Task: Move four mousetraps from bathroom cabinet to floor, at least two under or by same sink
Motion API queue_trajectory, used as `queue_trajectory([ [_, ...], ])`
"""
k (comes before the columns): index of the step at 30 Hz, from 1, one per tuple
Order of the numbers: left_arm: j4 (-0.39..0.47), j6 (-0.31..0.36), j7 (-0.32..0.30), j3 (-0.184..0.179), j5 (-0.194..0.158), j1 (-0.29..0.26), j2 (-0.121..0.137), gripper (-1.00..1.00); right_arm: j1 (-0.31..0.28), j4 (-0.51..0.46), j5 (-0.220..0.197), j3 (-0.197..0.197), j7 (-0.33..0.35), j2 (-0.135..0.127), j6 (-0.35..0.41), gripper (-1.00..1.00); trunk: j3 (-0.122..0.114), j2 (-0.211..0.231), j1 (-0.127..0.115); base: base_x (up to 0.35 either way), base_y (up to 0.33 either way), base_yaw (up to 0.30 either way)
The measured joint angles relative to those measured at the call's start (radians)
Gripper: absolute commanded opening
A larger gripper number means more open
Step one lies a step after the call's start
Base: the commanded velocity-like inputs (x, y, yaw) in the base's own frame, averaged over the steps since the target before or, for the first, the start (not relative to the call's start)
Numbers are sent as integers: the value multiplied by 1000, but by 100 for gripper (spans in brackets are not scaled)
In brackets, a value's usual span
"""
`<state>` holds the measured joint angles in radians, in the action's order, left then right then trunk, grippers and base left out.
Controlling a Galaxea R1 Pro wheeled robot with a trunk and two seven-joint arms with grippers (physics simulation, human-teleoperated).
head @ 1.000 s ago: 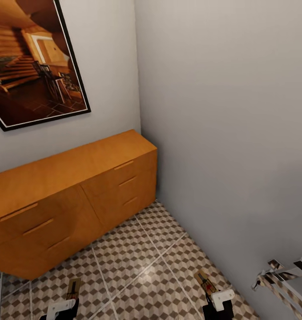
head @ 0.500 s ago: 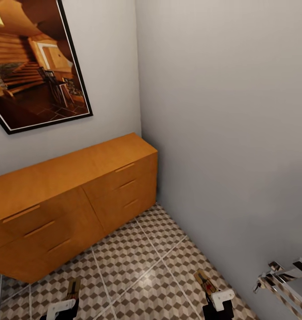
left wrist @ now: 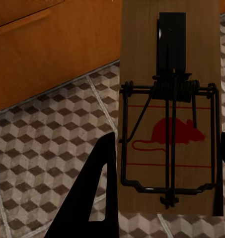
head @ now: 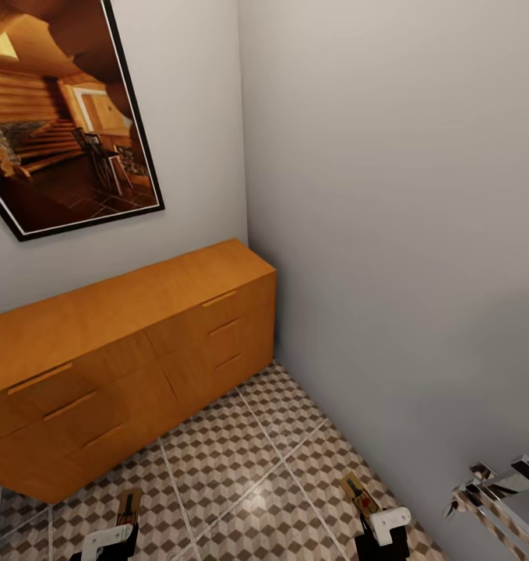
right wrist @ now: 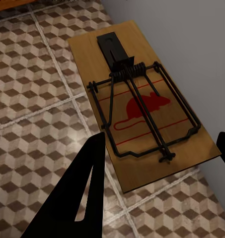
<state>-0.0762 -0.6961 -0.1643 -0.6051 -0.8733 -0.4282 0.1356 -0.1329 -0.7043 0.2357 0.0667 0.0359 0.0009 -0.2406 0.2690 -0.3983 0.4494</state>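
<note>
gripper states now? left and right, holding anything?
Left gripper: shut on a mousetrap.
Right gripper: shut on another mousetrap.

The mousetrap in my left gripper (left wrist: 162,218) is a matt, pale brown wooden board (left wrist: 142,59) with dark wire and a flat red mouse print. The one in my right gripper (right wrist: 157,193) is the same smooth wood (right wrist: 137,44), its black metal spring (right wrist: 128,69) slightly glossy. The cabinet (head: 132,351) looks like satin orange-brown wood. The floor tiles (head: 241,467) have a faint sheen. The rack (head: 498,491) is shiny chrome.
</note>
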Motion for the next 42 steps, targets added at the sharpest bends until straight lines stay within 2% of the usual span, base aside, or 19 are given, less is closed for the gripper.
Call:
queue_trajectory([
  [42, 0, 0, 0, 0, 0, 0, -2, -100, 0, 1, 0, 0, 1, 0, 0, -100, -67, 0, 0, 0, 0, 0],
])
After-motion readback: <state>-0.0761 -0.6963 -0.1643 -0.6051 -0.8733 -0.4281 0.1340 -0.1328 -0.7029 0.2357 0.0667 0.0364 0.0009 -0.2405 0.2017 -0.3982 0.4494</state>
